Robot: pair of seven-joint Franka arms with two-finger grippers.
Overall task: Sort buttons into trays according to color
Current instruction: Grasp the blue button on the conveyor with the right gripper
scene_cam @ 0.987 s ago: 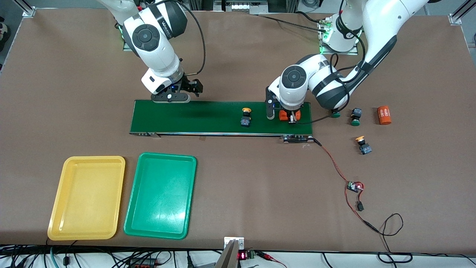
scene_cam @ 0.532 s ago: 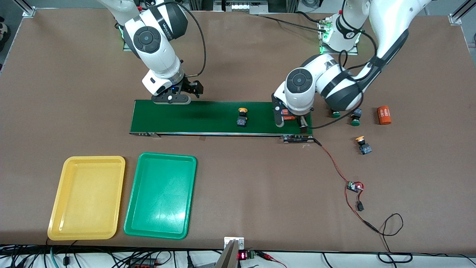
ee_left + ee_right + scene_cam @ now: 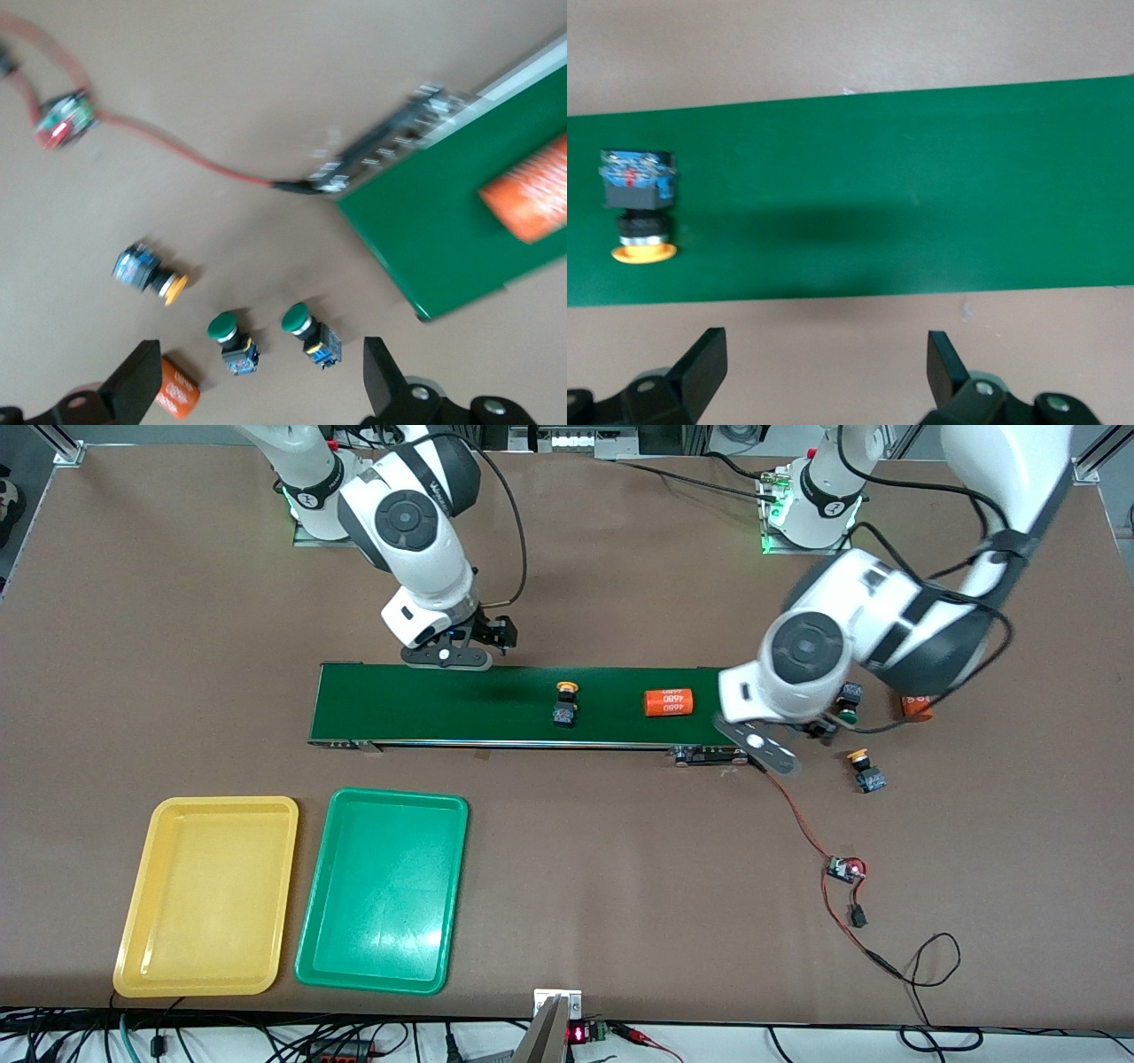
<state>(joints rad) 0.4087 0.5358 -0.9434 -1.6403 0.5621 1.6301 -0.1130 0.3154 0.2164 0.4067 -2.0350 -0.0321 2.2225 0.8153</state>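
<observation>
1 yellow btn [image 3: 564,702] on belt [image 3: 425,704], trays [image 3: 208,895] empty.

Front camera high across the table [image 3: 567,558], facing both bases, whole scene. Wrist cameras look straight down, close. All three share the green belt [image 3: 496,704]: right wrist mid-belt [image 3: 921,186], left wrist its end [image 3: 443,230].

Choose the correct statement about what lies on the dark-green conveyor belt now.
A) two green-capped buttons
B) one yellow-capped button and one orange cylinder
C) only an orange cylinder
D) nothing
B: the front view shows a yellow-capped button and an orange cylinder lying apart on the conveyor belt; both green-capped buttons lie on the table off the belt.
</observation>
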